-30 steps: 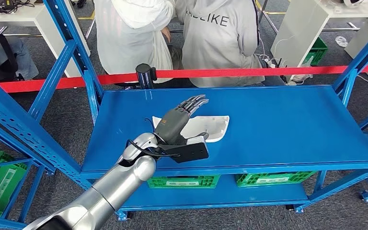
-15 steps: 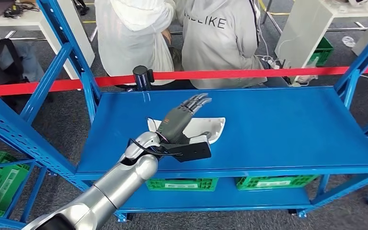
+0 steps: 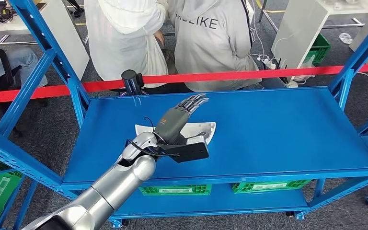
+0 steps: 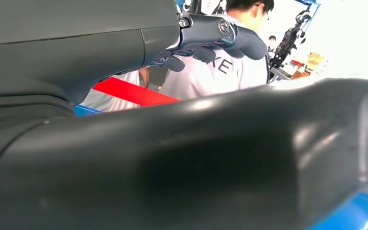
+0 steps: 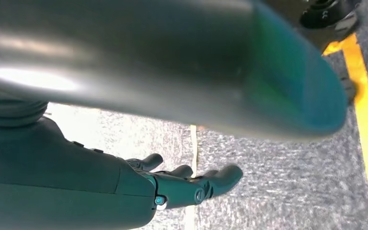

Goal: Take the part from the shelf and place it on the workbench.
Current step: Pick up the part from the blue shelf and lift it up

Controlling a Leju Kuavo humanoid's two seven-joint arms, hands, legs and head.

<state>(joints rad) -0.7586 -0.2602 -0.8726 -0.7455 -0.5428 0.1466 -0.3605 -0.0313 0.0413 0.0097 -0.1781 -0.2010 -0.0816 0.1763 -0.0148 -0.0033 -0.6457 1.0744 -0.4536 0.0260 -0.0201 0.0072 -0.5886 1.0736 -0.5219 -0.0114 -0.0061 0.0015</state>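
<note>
As the left hand reaches out over the blue shelf, its fingers are stretched flat and apart, holding nothing, and it hovers right above the white part. That part lies flat on the top deck, towards the left half, its pale edge peeking out on both sides of the wrist. Whether the palm touches it, I can't tell from here.

Now, to do this grab well, I'd say the hand wants to come down level and get the thumb under the near edge while the fingers curl over the far one. It's a thin, flat, smooth-looking shell, so a loose pinch would likely let it slide on that slick paint. A firm grip on both edges, then a straight lift clear of the deck before turning away, looks like the safe way.

Down at the robot's side, the right hand hangs over grey carpet, fingers loosely extended with nothing in them.

Behind the red barrier tape, two people stand with their backs to us. One grey hoodie carries dark lettering; I can read "LIKE" at the end, the start hidden by a fold. Green crates sit on the lower deck with white labels too small to read.
</note>
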